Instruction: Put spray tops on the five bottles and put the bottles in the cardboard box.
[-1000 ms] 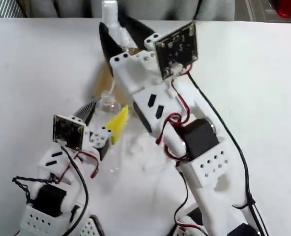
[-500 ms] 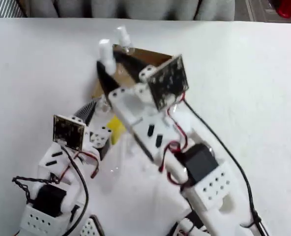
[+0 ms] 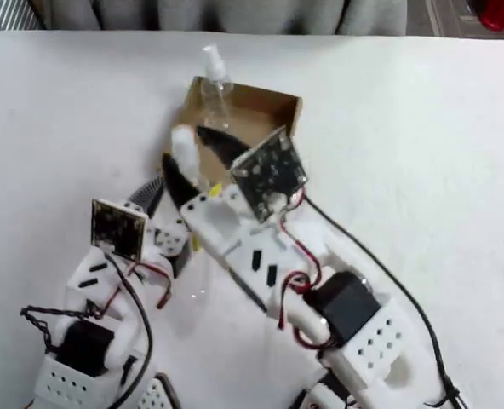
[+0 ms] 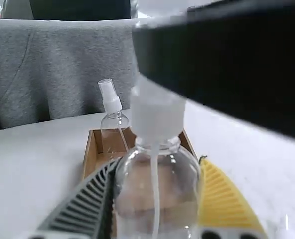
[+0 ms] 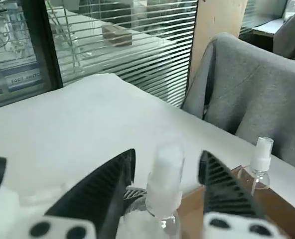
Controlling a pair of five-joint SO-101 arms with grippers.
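My left gripper (image 4: 157,169) is shut on a clear bottle (image 4: 155,184), held upright between its grey and yellow fingers just in front of the cardboard box (image 3: 260,106). My right gripper (image 5: 167,154) is directly over it, its black fingers on either side of a white spray top (image 5: 163,184). The spray top (image 4: 157,117) sits at the bottle's neck, and its tube hangs down inside the bottle. In the high view the right gripper (image 3: 186,155) covers most of the held bottle. A second bottle (image 3: 216,89) with a spray top on stands in the box's far corner.
The white table (image 3: 422,128) stretches wide to the right and left of the box. Grey cloth (image 4: 48,69) hangs beyond the table's far edge. A red object (image 3: 499,13) sits off the table at the back right.
My right gripper has come back from beyond the box toward the left gripper. It brought the spray top down onto the held bottle. The left arm has stayed still.
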